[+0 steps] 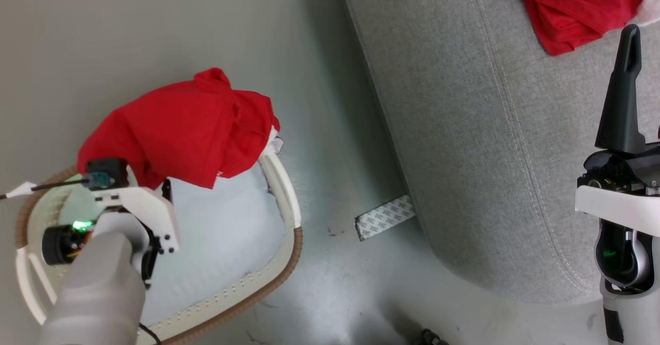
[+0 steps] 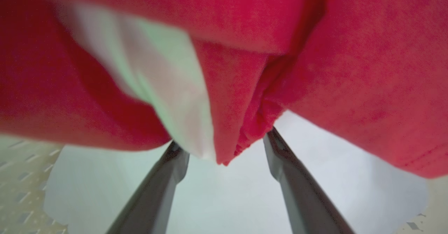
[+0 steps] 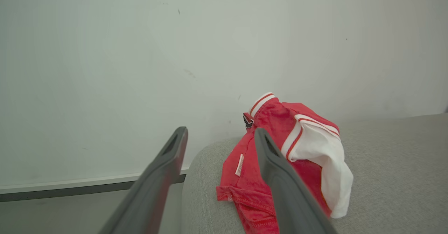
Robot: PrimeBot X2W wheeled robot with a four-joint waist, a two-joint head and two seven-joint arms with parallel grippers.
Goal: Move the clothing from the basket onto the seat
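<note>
Viewing from the head camera: basket at 8 o'clock of frame, seat from 12 to 4 o'clock, its near edge running 11-to-5 o'clock.

1. A red garment sits humped over the basket's far rim, at 12 o'clock of the basket. Its long axis runs about 8-to-2 o'clock, and a white edge shows at the 3 o'clock end. The pale lining below it is bare.
2. Left gripper: the 2 fingers stand spread. In the left wrist view a red fold and a white panel hang down between the tips, which are hidden behind the cloth. Cannot tell whether the cloth rests on them.
3. Right gripper: fingers spread, nothing between them, above the seat.
4. A second red garment lies on the seat. In the right wrist view its long axis runs 12-to-6 o'clock, striped trim at 12, white sleeve drooping toward 5.
5. A grey tape strip lies on the floor between basket and seat.
</note>
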